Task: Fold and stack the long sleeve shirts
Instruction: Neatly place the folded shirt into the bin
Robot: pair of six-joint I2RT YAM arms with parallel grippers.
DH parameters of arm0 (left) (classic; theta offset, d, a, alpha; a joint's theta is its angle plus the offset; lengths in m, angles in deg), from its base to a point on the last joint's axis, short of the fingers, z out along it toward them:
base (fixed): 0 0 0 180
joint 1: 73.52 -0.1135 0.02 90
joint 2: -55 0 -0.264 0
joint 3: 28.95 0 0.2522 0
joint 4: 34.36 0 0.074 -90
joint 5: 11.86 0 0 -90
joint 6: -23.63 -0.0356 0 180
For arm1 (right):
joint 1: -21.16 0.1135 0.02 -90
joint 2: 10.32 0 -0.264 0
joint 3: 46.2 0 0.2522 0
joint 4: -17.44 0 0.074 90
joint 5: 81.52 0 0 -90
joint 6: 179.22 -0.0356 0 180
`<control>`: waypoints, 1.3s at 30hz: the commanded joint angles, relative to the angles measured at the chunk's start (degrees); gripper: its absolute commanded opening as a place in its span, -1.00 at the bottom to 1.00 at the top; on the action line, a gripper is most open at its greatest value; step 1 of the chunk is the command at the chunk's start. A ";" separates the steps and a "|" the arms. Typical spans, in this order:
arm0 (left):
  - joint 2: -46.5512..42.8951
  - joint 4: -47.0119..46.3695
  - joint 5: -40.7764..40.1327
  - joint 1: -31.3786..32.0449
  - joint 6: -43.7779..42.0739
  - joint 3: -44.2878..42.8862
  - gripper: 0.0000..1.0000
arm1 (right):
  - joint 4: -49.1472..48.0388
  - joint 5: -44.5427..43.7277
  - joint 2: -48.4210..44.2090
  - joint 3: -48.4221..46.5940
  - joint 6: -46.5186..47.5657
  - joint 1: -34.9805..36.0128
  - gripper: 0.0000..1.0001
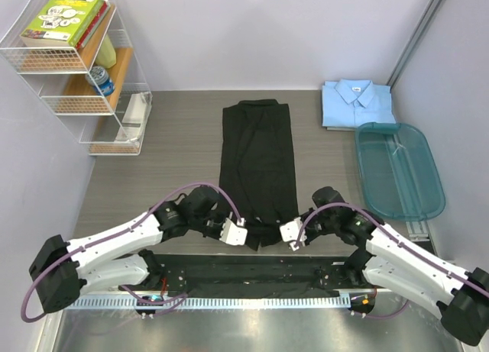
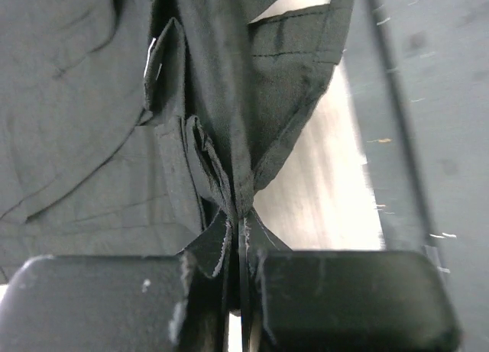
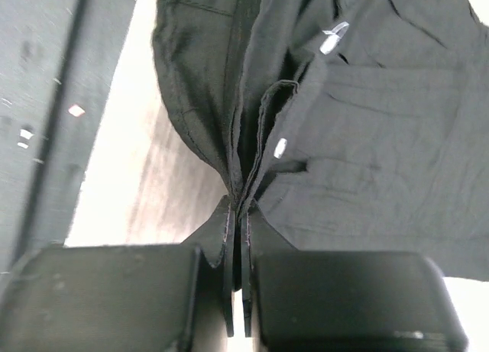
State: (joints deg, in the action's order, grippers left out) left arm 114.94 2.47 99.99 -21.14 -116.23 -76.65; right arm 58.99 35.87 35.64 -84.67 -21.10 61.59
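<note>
Risk, judged: only thin bunched edge of cloth is pinched, so hem could slip free on lift. Uneven pull between arms would skew fold. Lengthwise-folded layers may splay open.

Black shirt (image 1: 257,157) lies as long narrow strip, centre frame, on bench (image 1: 176,138), near end at bottom centre.

Left pincer (image 1: 243,232) closed hard on strip's lower-left corner. Right pincer (image 1: 289,234) closed hard on lower-right corner.

Light blue shirt (image 1: 357,102) sits folded, upper right, well apart, touching teal tub (image 1: 399,172).
</note>
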 commanded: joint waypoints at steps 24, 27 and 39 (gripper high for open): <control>30.84 26.76 11.29 -24.08 -10.07 -39.36 -1.00 | 11.68 3.54 36.64 -37.59 4.39 -17.13 -0.98; 34.36 26.24 11.20 -25.13 -11.04 -42.26 -1.00 | 10.45 3.54 39.73 -40.40 5.36 -18.54 -0.98; 45.78 27.29 10.59 -28.91 -13.06 -54.22 -1.00 | 8.07 3.98 50.37 -48.94 7.21 -21.18 -0.98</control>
State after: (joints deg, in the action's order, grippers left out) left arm 159.31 27.65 110.35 -48.68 -127.16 -127.27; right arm 68.74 39.39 84.64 -129.96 -15.42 41.04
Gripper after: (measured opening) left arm 0.008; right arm 0.042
